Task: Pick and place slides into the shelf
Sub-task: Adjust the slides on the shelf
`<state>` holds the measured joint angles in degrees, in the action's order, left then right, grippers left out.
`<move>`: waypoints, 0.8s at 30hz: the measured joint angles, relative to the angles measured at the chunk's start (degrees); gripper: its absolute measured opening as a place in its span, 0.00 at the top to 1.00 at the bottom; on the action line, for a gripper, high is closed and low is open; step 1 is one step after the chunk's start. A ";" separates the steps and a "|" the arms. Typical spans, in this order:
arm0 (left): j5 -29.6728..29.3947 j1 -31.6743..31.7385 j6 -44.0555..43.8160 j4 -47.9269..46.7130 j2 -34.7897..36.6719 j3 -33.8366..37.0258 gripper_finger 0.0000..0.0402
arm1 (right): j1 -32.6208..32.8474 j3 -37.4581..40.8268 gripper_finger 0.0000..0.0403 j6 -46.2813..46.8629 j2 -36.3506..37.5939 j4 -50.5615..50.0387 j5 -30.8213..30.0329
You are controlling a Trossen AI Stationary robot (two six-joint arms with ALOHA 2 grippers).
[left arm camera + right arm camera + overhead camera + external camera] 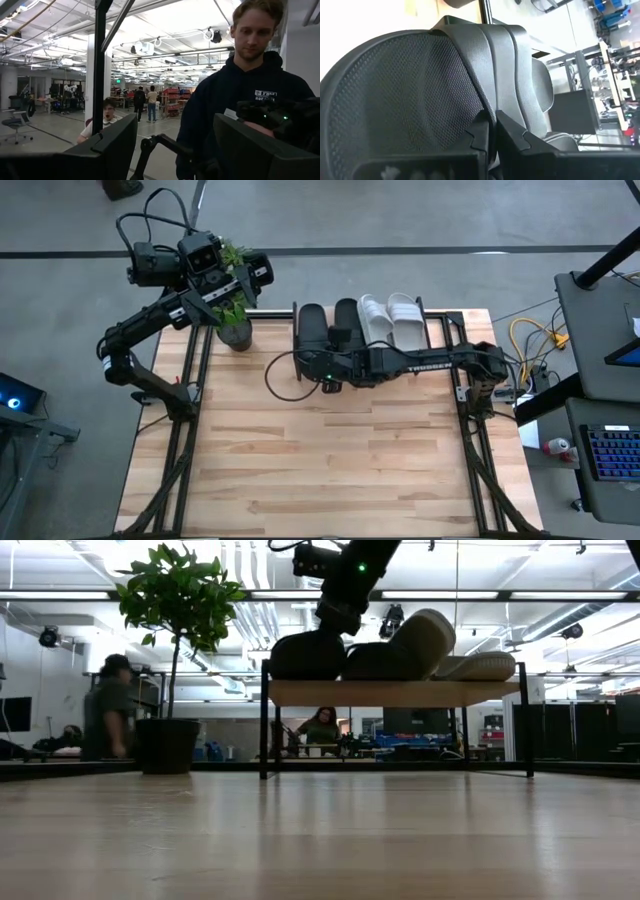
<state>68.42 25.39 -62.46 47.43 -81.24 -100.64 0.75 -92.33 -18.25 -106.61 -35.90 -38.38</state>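
Observation:
The shelf (440,330) stands at the table's far middle, and its wooden plank (400,692) carries the slides. The black pair (312,330) lies on its left half, the pale pair (390,318) on its right half. One pale slide (425,640) is tipped up against its neighbour. My right gripper (491,131) is shut, and it sits at the black slides' near end (318,358). My left gripper (175,150) is open and raised at the far left, above the plant (236,310). My right gripper comes at the black slide (420,100) slanting down from the table's right side. Its shut fingertips (482,132) stand right at the slide's textured surface with nothing between them. I cannot tell whether they touch it.
A potted plant (168,745) stands left of the shelf at the far left. A dark cable loop (280,375) hangs above the table near the right gripper. A person (250,90) stands beyond the table in the left wrist view. The near half of the table (330,470) is bare wood.

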 joint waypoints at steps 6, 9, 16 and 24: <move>-0.02 0.00 -0.06 0.06 -0.14 0.00 0.38 | 0.49 -1.39 0.98 0.39 0.02 -0.41 -0.39; -0.03 0.00 -0.08 -0.04 -0.23 0.00 0.38 | 0.59 -2.40 0.98 0.89 0.02 -0.57 -0.25; -0.07 0.00 -0.12 -0.01 -0.22 0.00 0.38 | 1.14 -3.20 0.98 0.88 0.07 -3.41 1.67; -0.09 0.00 -0.12 0.03 -0.21 0.00 0.38 | 1.42 -3.16 0.97 3.75 0.07 -5.20 3.21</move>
<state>68.34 25.39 -62.59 47.46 -81.45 -100.64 2.17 -95.49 -14.51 -106.54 -41.10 -35.17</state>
